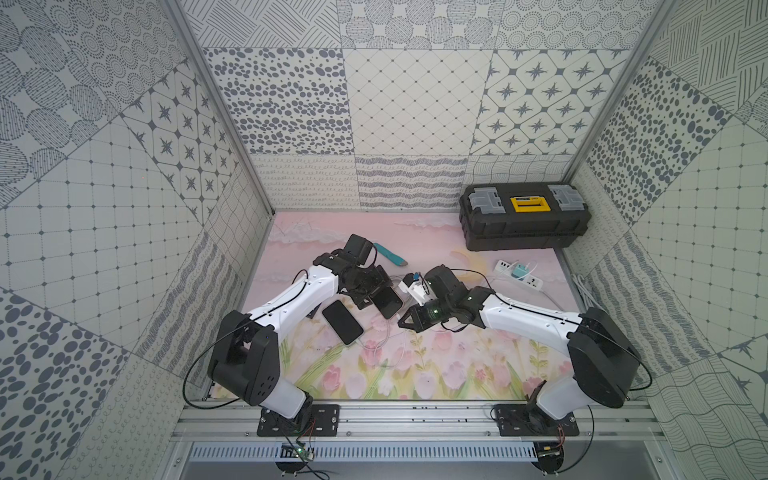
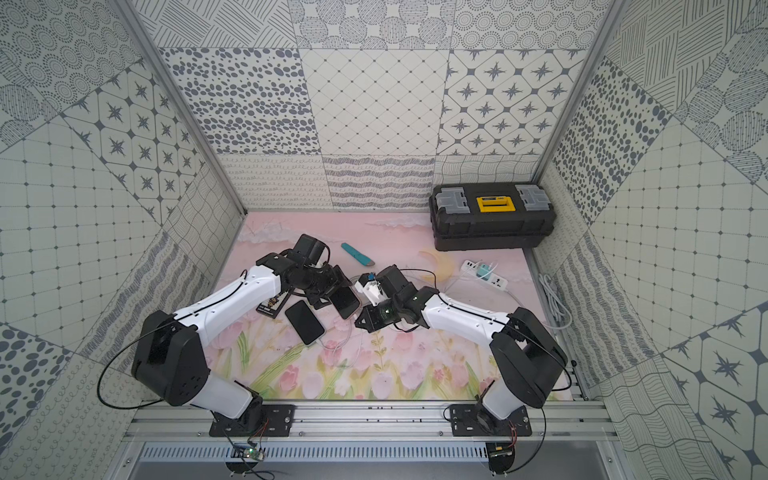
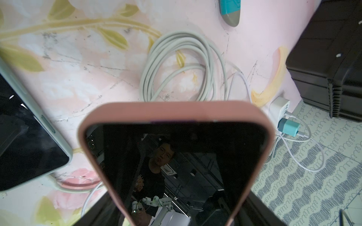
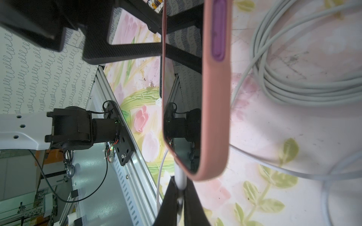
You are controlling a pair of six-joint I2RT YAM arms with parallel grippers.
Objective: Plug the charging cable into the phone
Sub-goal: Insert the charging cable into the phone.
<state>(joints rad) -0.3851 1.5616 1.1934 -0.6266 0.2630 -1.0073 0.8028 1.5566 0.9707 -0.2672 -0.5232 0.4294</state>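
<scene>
charging cable (image 4: 179, 177): i pinched its white plug end between the pressed-together fingers of my right pincer (image 4: 179, 188), and its thin white lead trailed away beside them. in both top views this pincer pointed toward my left arm, near the middle of the tabletop (image 1: 415, 232).

phone (image 3: 176, 111), pink case, dark screen: i gripped it across its width with my left pincer (image 1: 376, 297), whose jaws stood wide but were closed on the long edges of the case. i held it tilted and, as far as the wrist views showed, off the tabletop, between my two arms. the plug tip reached the short end of the phone nearest my right pincer. i could not tell whether it was seated in the port or only touching the case.

second phone (image 1: 343, 322), pale green case: it lay flat, screen up, just beside the held one, with a white lead at its near end.

coiled grey cable (image 3: 184, 64): it lay on the tabletop beyond the phone.

power strip (image 1: 519, 277), with a teal charger (image 3: 288, 127) plugged in: it lay toward the far right, and the black toolbox (image 1: 523, 222) stood in the far right corner behind it.
</scene>
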